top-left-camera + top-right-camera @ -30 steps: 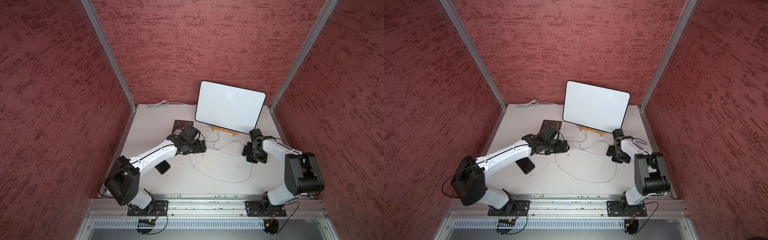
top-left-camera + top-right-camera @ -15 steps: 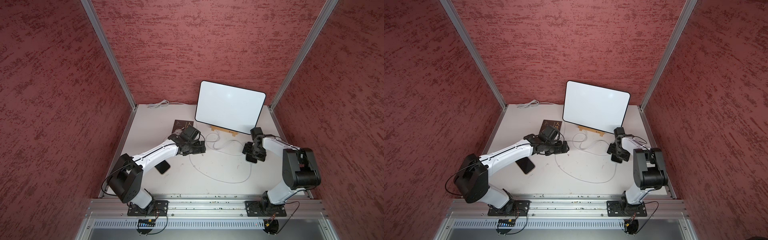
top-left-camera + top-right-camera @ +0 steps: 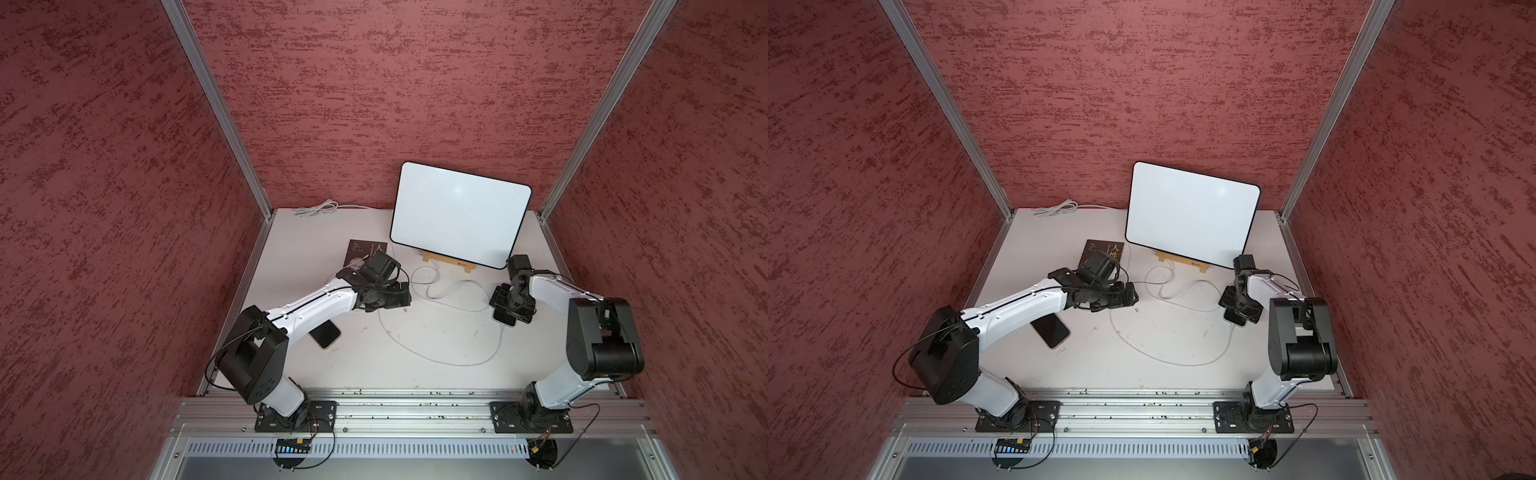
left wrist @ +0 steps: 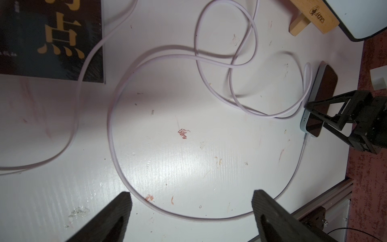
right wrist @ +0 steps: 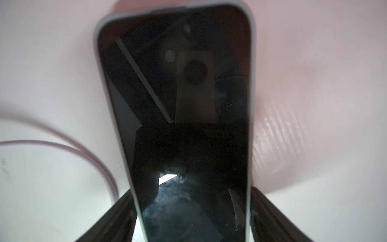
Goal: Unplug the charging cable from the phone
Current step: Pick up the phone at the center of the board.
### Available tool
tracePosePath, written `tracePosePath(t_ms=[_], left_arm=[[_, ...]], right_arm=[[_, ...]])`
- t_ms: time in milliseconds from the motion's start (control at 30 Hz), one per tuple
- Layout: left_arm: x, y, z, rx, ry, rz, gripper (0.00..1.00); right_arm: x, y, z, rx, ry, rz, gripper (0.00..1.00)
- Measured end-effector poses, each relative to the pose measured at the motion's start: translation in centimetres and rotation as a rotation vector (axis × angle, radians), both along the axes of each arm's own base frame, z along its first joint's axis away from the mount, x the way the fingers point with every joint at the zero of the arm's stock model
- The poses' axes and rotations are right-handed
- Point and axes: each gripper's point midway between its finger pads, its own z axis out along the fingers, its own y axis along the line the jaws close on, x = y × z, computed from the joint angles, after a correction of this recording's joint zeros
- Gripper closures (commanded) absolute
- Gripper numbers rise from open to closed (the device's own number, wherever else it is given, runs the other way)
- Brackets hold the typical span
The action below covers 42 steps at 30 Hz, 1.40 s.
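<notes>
Phone [image 5: 178, 104] is lying on the table [image 4: 188, 163] by the right arm, with the right gripper [image 5: 191, 201] clamping its long edges. Left gripper [image 4: 192, 209] is hovering, spread wide, over the charging cable [image 4: 113, 130].

Risk: the glossy glass and rounded case slipping if the plug [image 4: 305, 141] is gripping tightly, or the limp, looped cord snagging.

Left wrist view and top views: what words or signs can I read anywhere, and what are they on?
"点": gold, on the dark book; the character above it is cut off.
"人": gold, on the same book, in a top view.
On the wooden stand: a logo and brand word, too blurred to read.
The book's small print: too small to read.
On the phone and whiteboard: none.
</notes>
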Motion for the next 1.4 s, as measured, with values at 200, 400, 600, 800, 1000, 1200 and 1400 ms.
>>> tracePosePath(t_ms=[200,400,600,800,1000,1200,1400], left_arm=[[-0.1,0.0,0.0,-0.001,0.003,-0.001,0.05],[-0.1,0.0,0.0,-0.001,0.003,-0.001,0.05],[-0.1,0.0,0.0,-0.001,0.003,-0.001,0.05],[-0.1,0.0,0.0,-0.001,0.003,-0.001,0.05],[-0.1,0.0,-0.4,0.002,0.013,0.000,0.06],[-0.1,0.0,-0.7,0.007,0.021,0.002,0.06],[-0.1,0.0,-0.7,0.005,0.023,0.006,0.06]], right_arm=[[0.0,-0.2,0.0,0.001,0.000,-0.011,0.09],[0.4,-0.5,0.0,0.012,-0.001,-0.025,0.09],[1.0,-0.8,0.0,0.015,-0.002,-0.033,0.11],[1.1,-0.8,-0.1,0.015,-0.004,-0.034,0.16],[1.2,-0.9,-0.1,0.016,-0.008,-0.033,0.35],[1.2,-0.8,0.0,0.019,-0.015,-0.033,0.42],[1.1,-0.7,0.1,0.029,-0.034,-0.033,0.47]])
